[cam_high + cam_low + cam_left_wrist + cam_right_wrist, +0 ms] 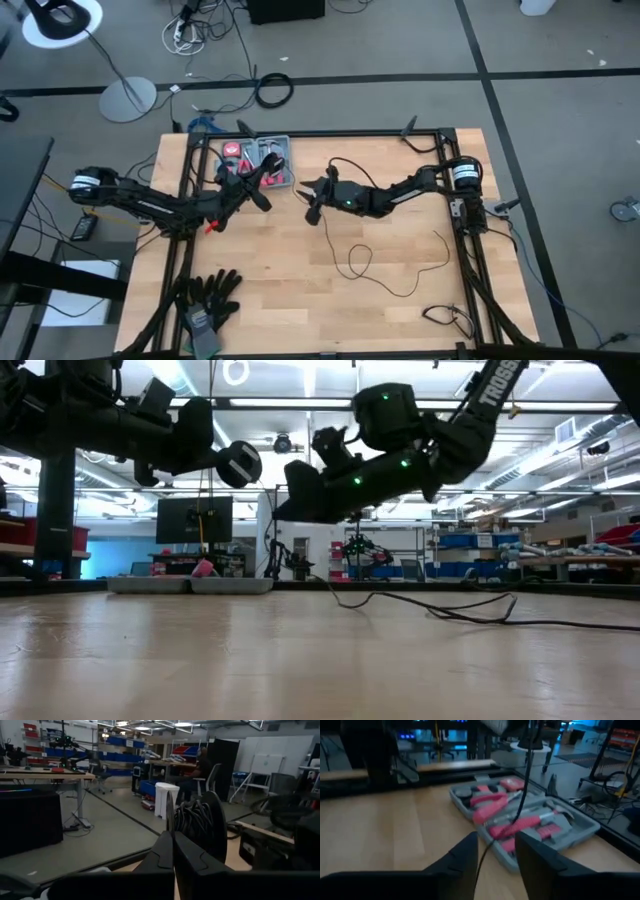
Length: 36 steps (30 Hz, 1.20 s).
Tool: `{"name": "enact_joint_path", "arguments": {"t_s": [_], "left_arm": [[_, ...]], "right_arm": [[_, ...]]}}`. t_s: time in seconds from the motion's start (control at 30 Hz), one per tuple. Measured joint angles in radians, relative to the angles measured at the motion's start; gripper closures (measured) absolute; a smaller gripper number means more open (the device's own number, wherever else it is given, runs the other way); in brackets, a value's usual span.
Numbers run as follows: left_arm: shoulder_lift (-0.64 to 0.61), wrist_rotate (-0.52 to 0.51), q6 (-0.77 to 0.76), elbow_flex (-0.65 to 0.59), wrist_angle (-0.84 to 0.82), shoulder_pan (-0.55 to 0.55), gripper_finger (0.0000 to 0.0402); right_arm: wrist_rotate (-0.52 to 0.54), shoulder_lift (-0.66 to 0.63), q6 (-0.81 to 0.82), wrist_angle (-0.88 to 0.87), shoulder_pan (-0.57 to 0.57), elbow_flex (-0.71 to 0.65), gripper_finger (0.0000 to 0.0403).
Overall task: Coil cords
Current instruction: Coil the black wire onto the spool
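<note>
Lettering reading "TROSSEN" runs along the right arm in the low view; no other writing can be read. Cords (400,262) show as one very thin black wire, far thinner than the arms, lying in loose curves on the wooden counter (300,310). Its long run goes from the counter's middle, where it forms a small loop, out toward the right edge, with another stretch rising to the right pincer (312,199). That pincer hovers above the counter's middle, just beside the grey tool tray (270,150) with pink-handled tools, its fingers (465,855) parted and the wire passing between them, not pinched. Left pincer (262,192) is clenched, raised over the tray's near edge; in its wrist view a black spool (200,827) wound with cord stands right at its fingertips (172,852). Black gloves (208,295) lie at the counter's front left
</note>
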Motion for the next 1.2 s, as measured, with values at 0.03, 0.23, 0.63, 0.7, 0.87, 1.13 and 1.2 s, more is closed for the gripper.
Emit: {"name": "enact_joint_path", "arguments": {"t_s": [0.03,0.23,0.63,0.7,0.87,1.13,1.2], "left_arm": [[0.000,0.000,0.000,0.000,-0.001,0.000,0.0401],[0.000,0.000,0.006,0.000,0.014,0.000,0.0401],[0.000,0.036,0.030,-0.001,0.068,0.000,0.0401],[0.000,0.042,0.029,-0.001,0.069,0.000,0.0401],[0.000,0.044,0.028,-0.001,0.075,0.000,0.0401],[0.000,0.053,0.031,-0.001,0.096,0.000,0.0401],[0.000,0.053,0.031,-0.001,0.098,0.000,0.0401]], "right_arm": [[0.000,0.000,0.007,-0.015,-0.004,0.013,0.0265],[-0.057,0.000,0.059,-0.109,-0.026,0.046,0.0224],[-0.142,-0.001,0.111,-0.053,-0.080,0.045,0.0253],[-0.176,-0.001,0.111,-0.037,-0.084,0.045,0.0261],[-0.218,-0.001,0.111,-0.034,-0.087,0.045,0.0278],[-0.204,-0.001,0.112,-0.034,-0.087,0.045,0.0338],[-0.203,-0.001,0.111,-0.034,-0.083,0.045,0.0364]]}}
